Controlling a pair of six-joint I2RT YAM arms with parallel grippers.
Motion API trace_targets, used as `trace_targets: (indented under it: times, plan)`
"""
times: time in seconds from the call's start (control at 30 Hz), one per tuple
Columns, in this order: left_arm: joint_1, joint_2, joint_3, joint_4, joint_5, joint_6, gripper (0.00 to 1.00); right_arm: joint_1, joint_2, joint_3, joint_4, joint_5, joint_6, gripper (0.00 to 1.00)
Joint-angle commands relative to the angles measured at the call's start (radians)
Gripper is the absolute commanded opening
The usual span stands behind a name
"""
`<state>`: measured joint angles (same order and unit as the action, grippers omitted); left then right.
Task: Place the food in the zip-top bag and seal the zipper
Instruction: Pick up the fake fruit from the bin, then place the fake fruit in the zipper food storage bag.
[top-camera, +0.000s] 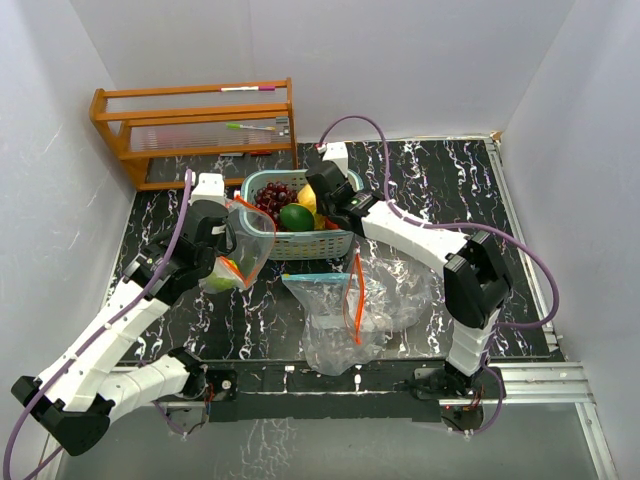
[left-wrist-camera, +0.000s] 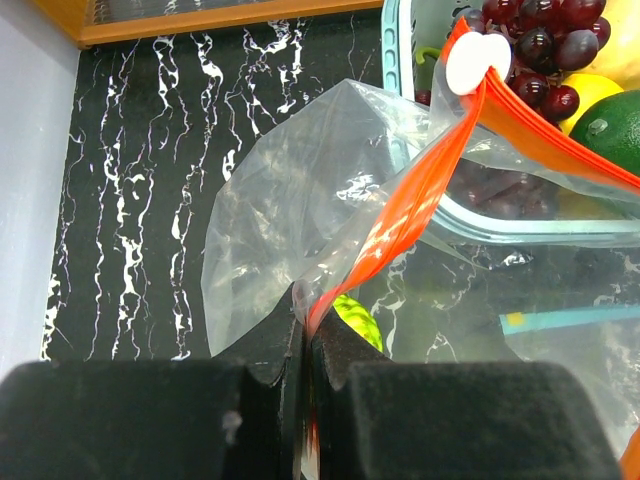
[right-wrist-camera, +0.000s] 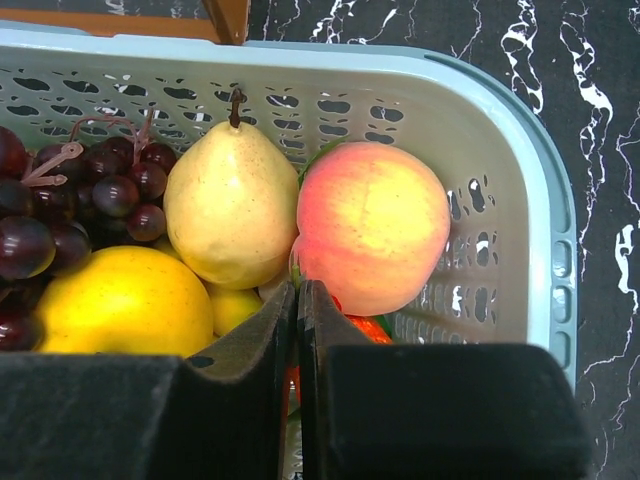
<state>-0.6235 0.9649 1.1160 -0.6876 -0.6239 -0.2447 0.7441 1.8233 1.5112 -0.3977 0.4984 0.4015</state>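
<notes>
Right wrist view: the right pincer (right-wrist-camera: 297, 290) is clenched tight over the basket (right-wrist-camera: 520, 130), its tips wedged between the pear (right-wrist-camera: 230, 210) and the peach (right-wrist-camera: 370, 225). Nothing is surely caught in it (a sliver of orange shows below, too little to name). Grapes (right-wrist-camera: 90, 190) and a yellow fruit (right-wrist-camera: 120, 300) lie to its left.

The left pincer (left-wrist-camera: 303, 315) is clenched on the orange zipper strip (left-wrist-camera: 420, 190) of the zip-top bag (left-wrist-camera: 270, 210). The bag hangs just beside the basket, with a lime-green fruit (left-wrist-camera: 355, 318) inside, right under the tips.

To pick well, I judge the right pincer should open out and straddle one fruit; the peach looks freest. The basket wall stands close beyond the peach, so room is tight there, while above the fruit it is open. Desk (left-wrist-camera: 130, 200) shows left of the left pincer, giving room to swing the bag.
</notes>
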Motion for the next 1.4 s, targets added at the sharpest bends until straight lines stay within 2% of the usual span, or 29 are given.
trace_targets:
  times: [0.0, 0.33, 0.5, 0.7, 0.9, 1.0, 1.2, 1.27, 1.37]
  plan:
    - [0.005, -0.017, 0.001, 0.008, -0.007, 0.004, 0.00, 0.004, -0.069, 0.008, -0.016, 0.007, 0.004, 0.08]
    - [0.005, -0.003, 0.002, 0.011, -0.001, 0.004, 0.00, 0.036, -0.295, -0.017, 0.020, -0.099, -0.023, 0.08]
    - [0.005, 0.009, 0.008, 0.020, 0.006, 0.002, 0.00, 0.118, -0.360, -0.011, 0.056, -0.207, -0.051, 0.07]
    - [0.005, 0.020, 0.006, 0.024, 0.021, -0.003, 0.00, 0.225, -0.380, -0.021, 0.134, -0.311, -0.054, 0.08]
    - [0.005, 0.020, 0.007, 0.027, 0.029, -0.008, 0.00, 0.290, -0.310, 0.009, 0.159, -0.346, -0.050, 0.09]
    - [0.005, 0.022, 0.005, 0.031, 0.034, -0.008, 0.00, 0.301, -0.276, 0.017, 0.166, -0.352, -0.048, 0.21]
    - [0.005, 0.028, 0.004, 0.035, 0.037, -0.010, 0.00, 0.309, -0.213, 0.048, 0.168, -0.368, -0.043, 0.35]
    - [0.005, 0.024, 0.004, 0.034, 0.033, -0.007, 0.00, 0.312, -0.216, 0.051, 0.170, -0.357, -0.047, 0.44]
    - [0.005, 0.024, 0.002, 0.034, 0.030, -0.005, 0.00, 0.313, -0.250, 0.030, 0.185, -0.339, -0.057, 0.47]
